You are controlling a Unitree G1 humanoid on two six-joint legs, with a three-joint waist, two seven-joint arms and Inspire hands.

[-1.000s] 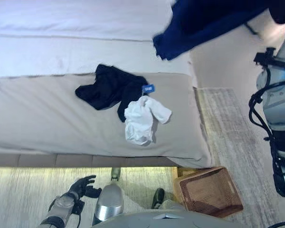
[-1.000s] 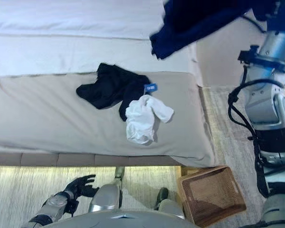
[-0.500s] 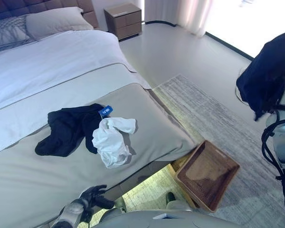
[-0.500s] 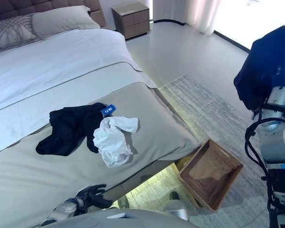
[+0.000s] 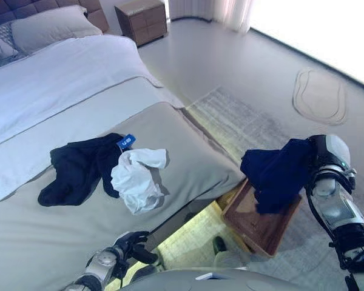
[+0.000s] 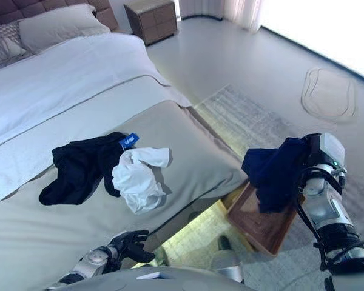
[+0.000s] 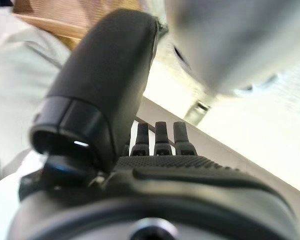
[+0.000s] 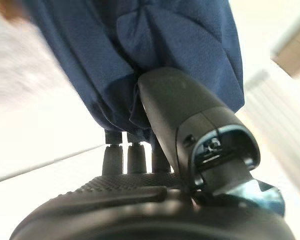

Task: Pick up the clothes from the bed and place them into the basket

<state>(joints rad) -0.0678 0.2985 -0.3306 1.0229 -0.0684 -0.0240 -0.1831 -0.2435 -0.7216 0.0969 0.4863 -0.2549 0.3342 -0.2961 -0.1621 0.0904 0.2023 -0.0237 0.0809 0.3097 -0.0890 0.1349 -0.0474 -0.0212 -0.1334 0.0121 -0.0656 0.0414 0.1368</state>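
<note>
A black garment (image 5: 79, 170) and a white garment (image 5: 136, 179) lie together on the grey bed cover (image 5: 188, 163) near the bed's foot. My right hand (image 8: 190, 120) is shut on a navy garment (image 5: 276, 173), with the thumb and fingers pinching the cloth. The garment hangs just over the brown woven basket (image 5: 261, 227), which stands on the floor by the bed's corner, and covers part of it. My left hand (image 5: 124, 245) is low at the bed's front edge, fingers relaxed and empty.
Pillows (image 5: 45, 27) lie at the head of the bed and a wooden nightstand (image 5: 144, 18) stands beside it. A grey rug (image 5: 242, 121) runs along the bed's right side. A loop of thin cable lies on the floor beyond.
The camera has swung. My right arm has come down from high on the right with the navy garment, which now hangs over the basket. The left hand stays low.
</note>
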